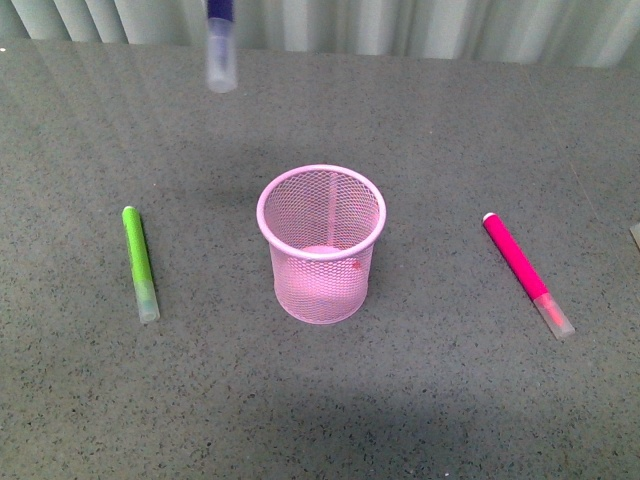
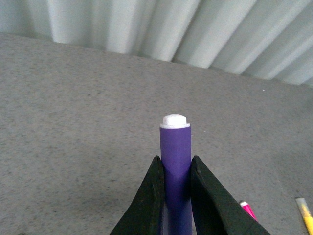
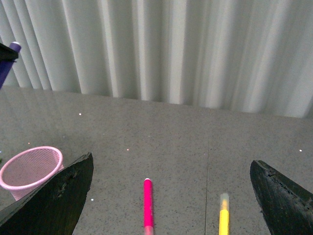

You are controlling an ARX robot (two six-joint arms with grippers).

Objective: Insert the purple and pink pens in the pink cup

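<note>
The pink cup (image 1: 321, 244) stands upright and empty at the table's middle; it also shows in the right wrist view (image 3: 30, 169). My left gripper (image 2: 175, 169) is shut on the purple pen (image 2: 175, 152), white end up. In the front view the pen's clear cap (image 1: 220, 45) hangs from the top edge, above and behind-left of the cup; the gripper itself is out of that view. The pink pen (image 1: 526, 272) lies flat right of the cup, and shows in the right wrist view (image 3: 147, 201). My right gripper (image 3: 171, 196) is open and empty above it.
A lime-green marker (image 1: 140, 262) lies flat left of the cup. A yellow marker (image 3: 224, 215) lies right of the pink pen. A white pleated curtain (image 3: 171, 49) backs the grey table (image 1: 450, 400).
</note>
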